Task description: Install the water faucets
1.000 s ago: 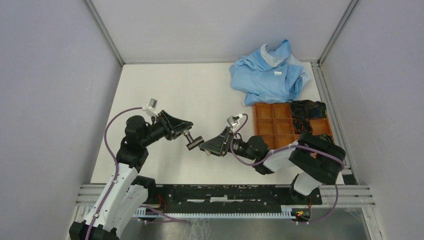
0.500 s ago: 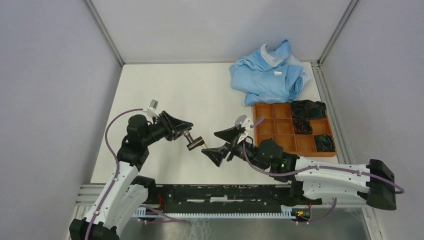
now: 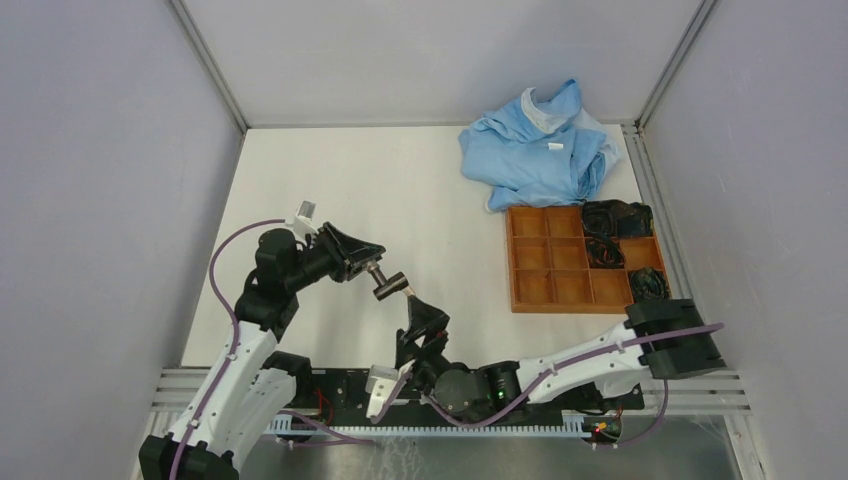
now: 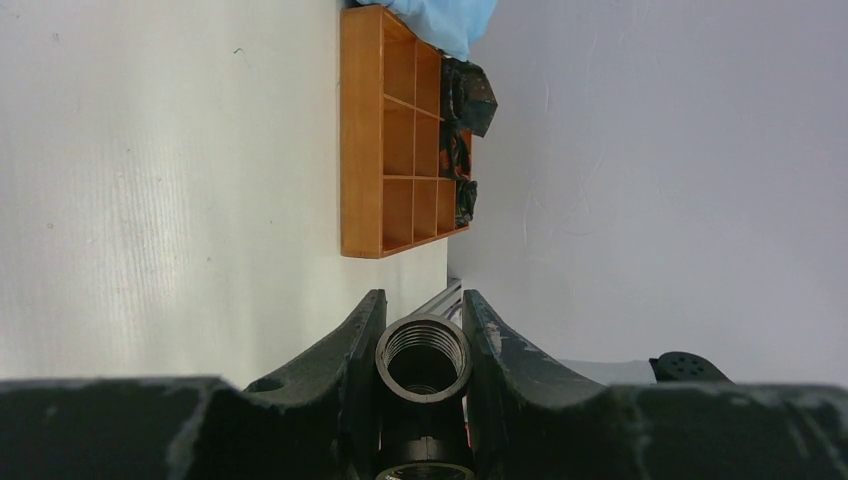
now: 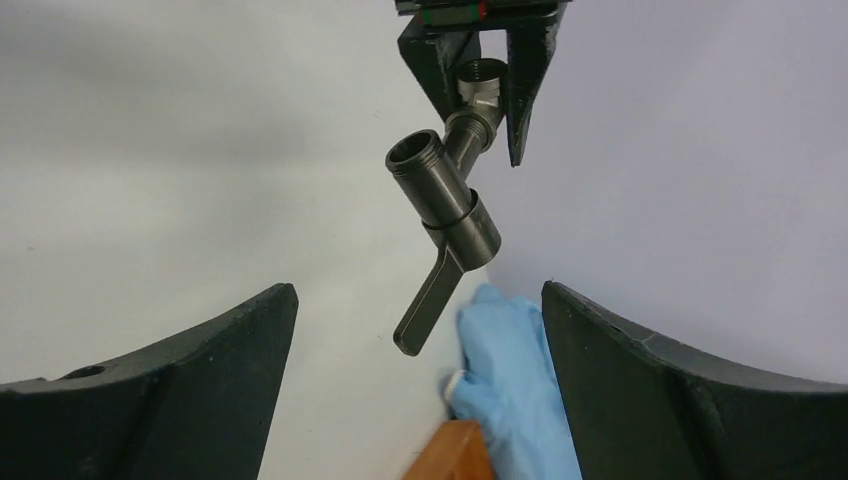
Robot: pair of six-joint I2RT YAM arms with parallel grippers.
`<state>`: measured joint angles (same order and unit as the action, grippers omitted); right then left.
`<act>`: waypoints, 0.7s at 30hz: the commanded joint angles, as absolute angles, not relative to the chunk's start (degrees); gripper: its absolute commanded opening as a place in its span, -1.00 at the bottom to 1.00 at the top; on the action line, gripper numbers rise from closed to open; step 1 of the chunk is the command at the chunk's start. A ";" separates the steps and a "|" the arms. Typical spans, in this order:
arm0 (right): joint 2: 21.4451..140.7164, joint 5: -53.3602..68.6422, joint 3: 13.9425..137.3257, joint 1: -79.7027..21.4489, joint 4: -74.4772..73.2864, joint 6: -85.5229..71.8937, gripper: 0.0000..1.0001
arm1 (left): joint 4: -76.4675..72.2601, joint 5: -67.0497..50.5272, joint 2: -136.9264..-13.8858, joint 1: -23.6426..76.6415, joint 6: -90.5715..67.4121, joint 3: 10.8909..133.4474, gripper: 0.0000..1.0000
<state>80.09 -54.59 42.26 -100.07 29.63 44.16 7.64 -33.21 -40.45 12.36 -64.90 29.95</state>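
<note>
My left gripper [image 3: 372, 262] is shut on the dark grey T-shaped fitting [image 4: 422, 355] and holds it above the table; its threaded mouth faces the left wrist camera between the jaws [image 4: 422, 300]. A stubby cylindrical piece with a flat lever [image 5: 448, 205] sits joined to the fitting's stem and sticks out past the left fingertips [image 3: 388, 285]. My right gripper [image 3: 418, 318] is open and empty, just on the near side of the faucet and pointing at it. In the right wrist view the faucet hangs beyond my wide-open jaws [image 5: 417, 295].
A wooden compartment tray [image 3: 548, 262] lies at the right, with black items [image 3: 612, 222] in its right cells. A crumpled blue cloth [image 3: 540, 150] lies behind it. A metal rail [image 3: 450, 385] runs along the near edge, under the right arm.
My right gripper has stayed open, and the arm has swung back toward the near edge. The left gripper has kept the faucet still.
</note>
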 commanded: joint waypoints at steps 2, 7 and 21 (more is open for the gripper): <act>88.19 -61.58 42.04 -99.94 53.75 71.75 0.96 | 5.74 -33.74 -38.98 12.29 -64.13 32.30 -0.96; 96.52 -60.41 45.62 -96.86 61.81 76.89 0.96 | 6.26 -34.26 -39.02 12.36 -64.21 32.40 -0.96; 101.11 -57.31 50.10 -92.25 67.20 73.70 -0.27 | 6.48 -35.94 -37.97 12.30 -64.00 31.72 -0.96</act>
<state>103.26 -58.70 47.20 -92.14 66.74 78.83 8.88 -33.63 -39.11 12.34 -65.01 30.02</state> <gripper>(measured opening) 0.435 0.376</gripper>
